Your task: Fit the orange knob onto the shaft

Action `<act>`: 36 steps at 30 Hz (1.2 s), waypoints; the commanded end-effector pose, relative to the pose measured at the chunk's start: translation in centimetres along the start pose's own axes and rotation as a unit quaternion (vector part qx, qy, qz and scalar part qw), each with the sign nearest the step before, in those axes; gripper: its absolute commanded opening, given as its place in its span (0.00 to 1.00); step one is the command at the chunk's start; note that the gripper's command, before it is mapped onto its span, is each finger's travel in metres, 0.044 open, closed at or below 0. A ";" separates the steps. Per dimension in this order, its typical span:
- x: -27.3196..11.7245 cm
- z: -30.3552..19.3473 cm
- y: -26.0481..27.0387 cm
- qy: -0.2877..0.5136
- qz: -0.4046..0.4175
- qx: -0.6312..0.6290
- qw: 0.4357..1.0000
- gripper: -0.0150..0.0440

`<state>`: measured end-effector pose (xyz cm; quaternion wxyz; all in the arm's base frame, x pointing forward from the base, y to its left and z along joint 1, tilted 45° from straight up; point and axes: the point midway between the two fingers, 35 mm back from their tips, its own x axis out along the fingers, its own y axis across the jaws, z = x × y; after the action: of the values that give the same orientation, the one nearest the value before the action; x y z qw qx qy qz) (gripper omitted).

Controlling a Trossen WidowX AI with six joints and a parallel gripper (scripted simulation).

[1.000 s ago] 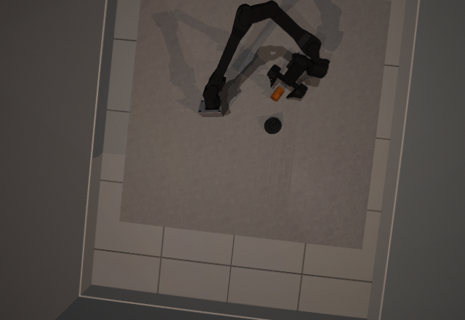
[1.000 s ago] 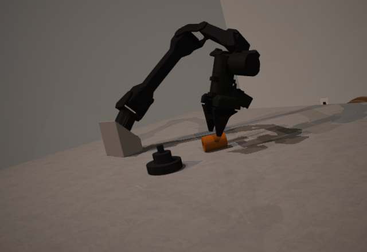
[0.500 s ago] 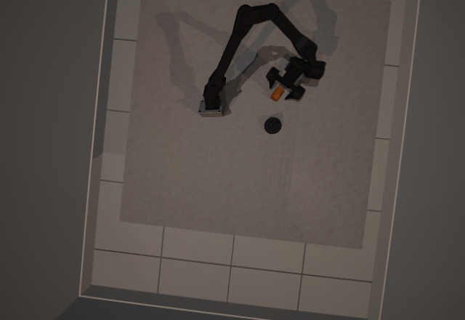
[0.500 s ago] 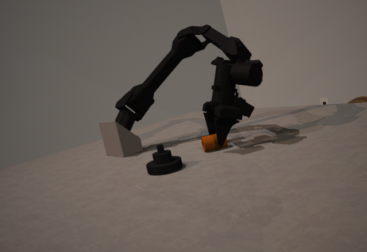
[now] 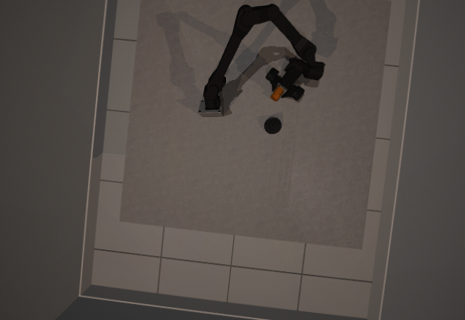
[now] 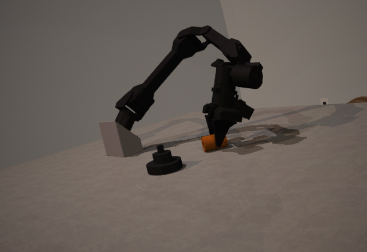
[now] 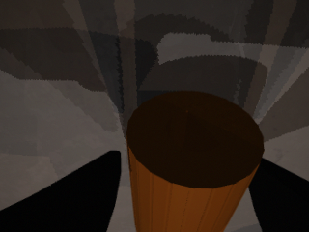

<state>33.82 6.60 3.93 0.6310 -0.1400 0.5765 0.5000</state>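
Top view: my one gripper (image 5: 279, 92) (image 6: 215, 140) (image 7: 184, 164) stands part-spread, two fingers astride one orange knob (image 5: 277, 94) (image 6: 208, 143) (image 7: 185, 205) — lying on its side, nearer the counter's (image 5: 206, 177) (image 6: 207, 213) (image 7: 24, 111) upper edge than the single pedestal (image 5: 272, 131) (image 6: 164, 168) is.

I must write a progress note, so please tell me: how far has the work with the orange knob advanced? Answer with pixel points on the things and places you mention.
Done: the gripper (image 5: 278, 90) (image 6: 215, 140) is down at the orange knob (image 5: 277, 93) (image 6: 209, 143) (image 7: 185, 208), fingers on either side.
In hand: grasping it; a firm grip is not certain, and the knob lies on its side.
Left: lifting, uprighting, aligning, pushing down and releasing, since the shaft (image 6: 160, 148) on the pedestal (image 5: 268, 130) (image 6: 164, 169) stands bare.
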 end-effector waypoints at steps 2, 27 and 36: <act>0.0 0.0 0.0 -0.002 0.001 0.002 1.000 0.66; -0.3 -0.8 0.0 -0.067 0.000 0.001 0.998 0.56; -0.5 -1.7 0.0 -0.139 -0.001 0.001 0.990 0.56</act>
<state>33.17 5.37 3.73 0.6898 -0.0824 0.5066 0.5106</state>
